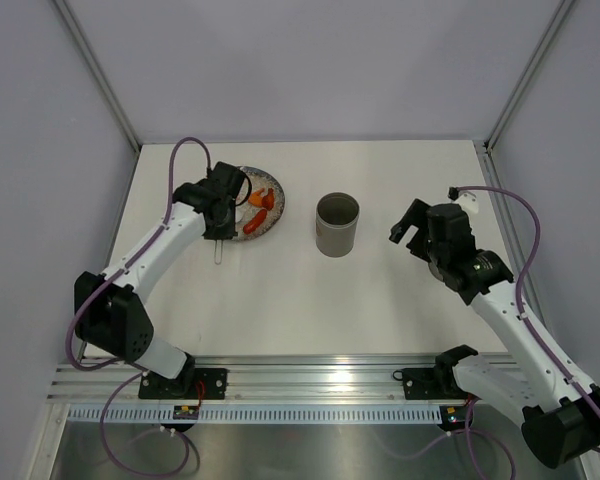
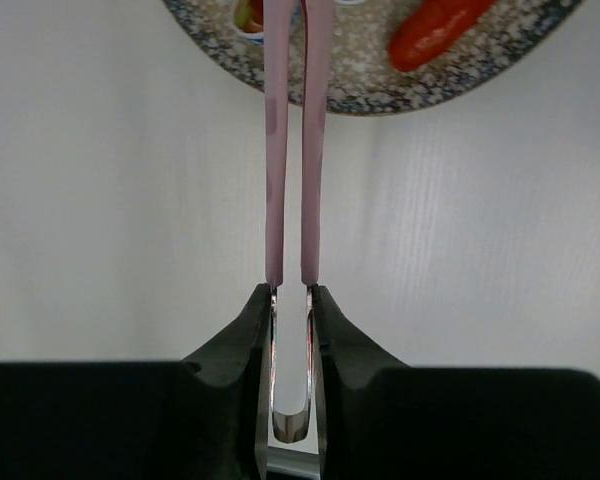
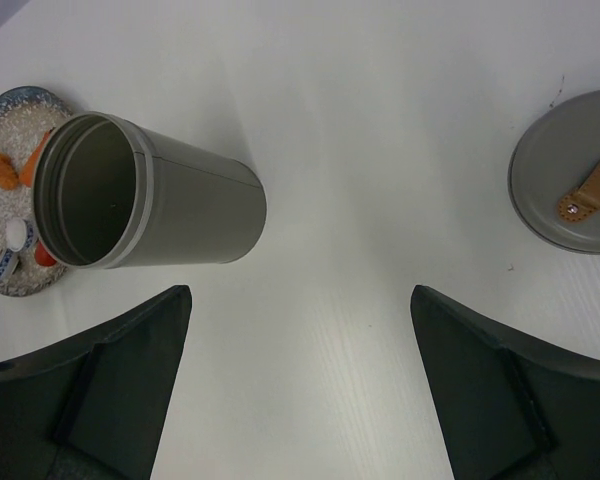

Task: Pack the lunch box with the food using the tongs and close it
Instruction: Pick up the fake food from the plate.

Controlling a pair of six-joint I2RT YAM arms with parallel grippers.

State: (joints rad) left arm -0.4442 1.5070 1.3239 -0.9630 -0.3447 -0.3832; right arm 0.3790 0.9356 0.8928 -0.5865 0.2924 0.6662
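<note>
My left gripper is shut on the pale pink tongs near their joined metal end. The two arms are squeezed nearly parallel and their tips reach over the speckled plate. A red piece of food lies on the plate to the right of the tong tips, and part of another piece shows at the left arm. From above, my left gripper sits at the plate's near-left rim, beside red food and orange food. The grey lunch box stands upright and uncovered. My right gripper hangs open to its right, holding nothing.
A flat grey disc with a tan strap lies on the table to the right of my right gripper. The lunch box stands between that gripper and the plate. White walls enclose the table on three sides.
</note>
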